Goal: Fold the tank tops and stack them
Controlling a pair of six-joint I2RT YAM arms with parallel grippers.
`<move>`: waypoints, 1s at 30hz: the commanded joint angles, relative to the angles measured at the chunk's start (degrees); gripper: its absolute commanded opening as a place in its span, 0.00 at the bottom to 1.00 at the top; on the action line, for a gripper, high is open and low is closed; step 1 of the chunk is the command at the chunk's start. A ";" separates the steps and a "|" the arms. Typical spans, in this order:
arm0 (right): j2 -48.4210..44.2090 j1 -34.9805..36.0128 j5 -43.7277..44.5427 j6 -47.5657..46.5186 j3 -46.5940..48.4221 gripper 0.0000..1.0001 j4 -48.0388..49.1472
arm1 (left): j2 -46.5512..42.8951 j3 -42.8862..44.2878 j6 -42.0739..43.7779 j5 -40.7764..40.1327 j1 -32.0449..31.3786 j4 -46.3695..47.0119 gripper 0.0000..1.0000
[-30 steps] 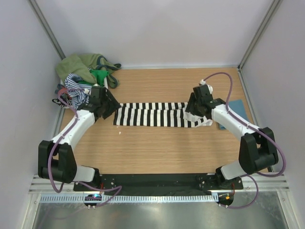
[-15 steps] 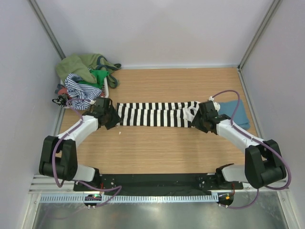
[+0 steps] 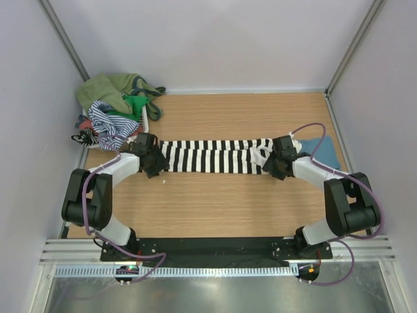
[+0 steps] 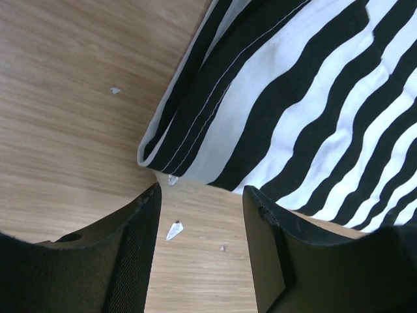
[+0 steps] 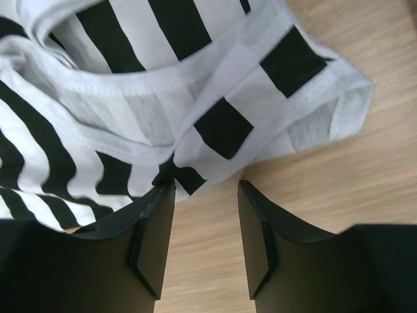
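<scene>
Lying b/w the wooden table's [image 3: 215,208] side edges was a black-and-white striped cloth tank top [image 3: 208,156]; L gripper [image 4: 201,195] & R gripper [image 5: 206,189] gaped wide at its ends.

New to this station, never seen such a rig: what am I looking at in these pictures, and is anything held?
Two robot arms are bolted at the near edge of a wooden table. The wide picture comes from a fixed camera above and behind them. Each close-up comes from a camera on one wrist, looking past that arm's two black fingers. A black-and-white striped tank top lies stretched flat between the arms. The left claw sits at one end, the right claw at the strap end. Both are open with bare wood between the fingers, so nothing is held. A heap of other tops lies in the far left corner, and a teal top lies on the right, partly behind the right arm.
</scene>
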 commanded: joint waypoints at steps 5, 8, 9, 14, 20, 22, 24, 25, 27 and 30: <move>5.31 -1.04 2.29 0.93 6.33 0.44 3.61 | 6.04 1.86 0.85 -4.24 0.01 2.00 0.44; 6.36 -1.13 2.21 0.41 7.22 0.30 4.22 | 6.39 1.77 0.93 -5.22 0.01 2.44 0.32; 6.71 -1.13 2.03 0.32 7.48 0.25 4.40 | 7.00 1.77 1.02 -5.04 0.10 2.53 0.28; 9.95 -1.39 1.77 -0.74 10.81 0.09 4.23 | 7.19 1.08 1.20 -4.16 -0.42 2.53 0.00; 17.07 -3.23 -0.33 -2.40 21.53 0.01 1.42 | -2.56 -7.68 -6.08 -6.09 -9.97 3.40 0.00; 21.29 -3.85 -1.57 -2.58 26.52 0.01 1.33 | -8.42 -11.48 -12.65 -7.06 -14.38 5.07 0.00; 24.63 -4.38 -4.02 -2.58 30.49 0.01 0.98 | -12.05 -16.49 -18.37 -10.30 -23.21 7.62 0.00; 28.47 -4.55 -4.99 -2.58 34.86 0.01 1.24 | -14.50 -17.81 -23.88 -12.92 -26.58 9.37 0.00; 32.62 -4.55 -9.11 -2.58 39.45 0.01 1.59 | -15.58 -19.67 -29.19 -16.36 -37.39 9.91 0.00; 40.27 -4.38 -17.61 -1.10 47.01 0.03 6.05 | -13.74 -17.57 -36.23 -22.34 -50.90 9.82 0.06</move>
